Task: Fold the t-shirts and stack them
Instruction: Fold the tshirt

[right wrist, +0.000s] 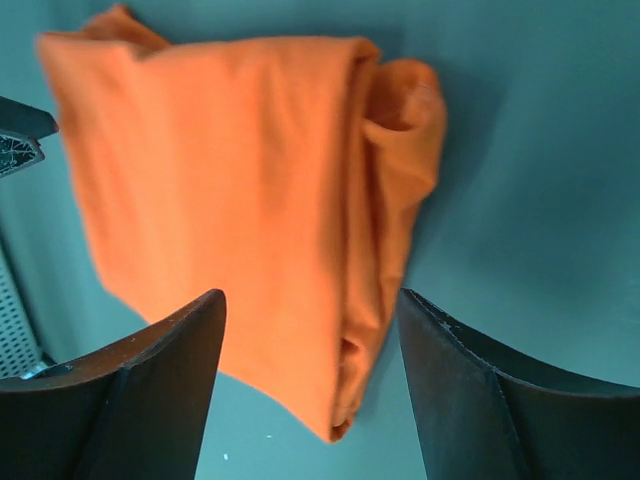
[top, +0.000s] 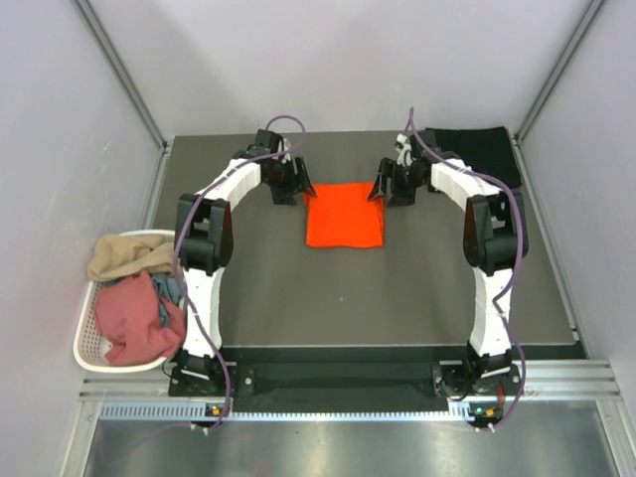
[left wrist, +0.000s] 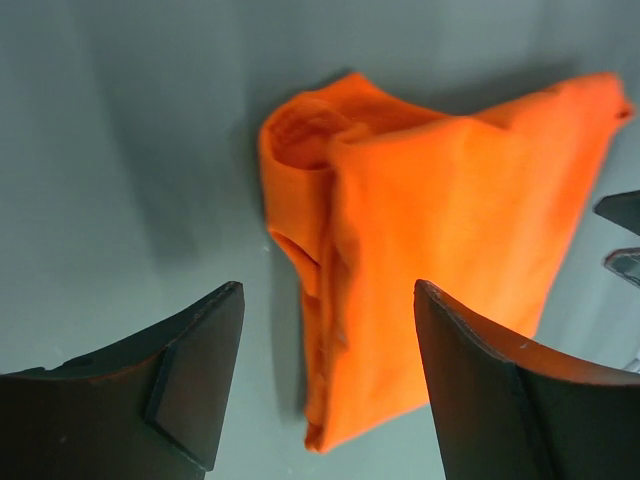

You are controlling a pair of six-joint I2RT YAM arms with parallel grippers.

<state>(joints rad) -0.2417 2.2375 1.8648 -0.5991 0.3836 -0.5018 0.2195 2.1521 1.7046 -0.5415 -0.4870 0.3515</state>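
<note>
A bright orange t-shirt [top: 344, 215] lies folded in a rectangle at the middle back of the table. It also shows in the left wrist view [left wrist: 440, 240] and the right wrist view [right wrist: 250, 190]. My left gripper [top: 294, 183] is open and empty at the shirt's far left corner, jaws either side of that corner [left wrist: 328, 380]. My right gripper [top: 390, 185] is open and empty at the far right corner [right wrist: 312, 385]. A black t-shirt [top: 475, 151] lies folded at the back right. A tan t-shirt [top: 127, 254] and a dusty pink t-shirt [top: 139, 318] lie crumpled in a basket.
The white slotted basket [top: 87, 350] stands off the table's left edge, near the left arm's base. Grey walls close in the back and both sides. The table [top: 338, 298] is dark grey.
</note>
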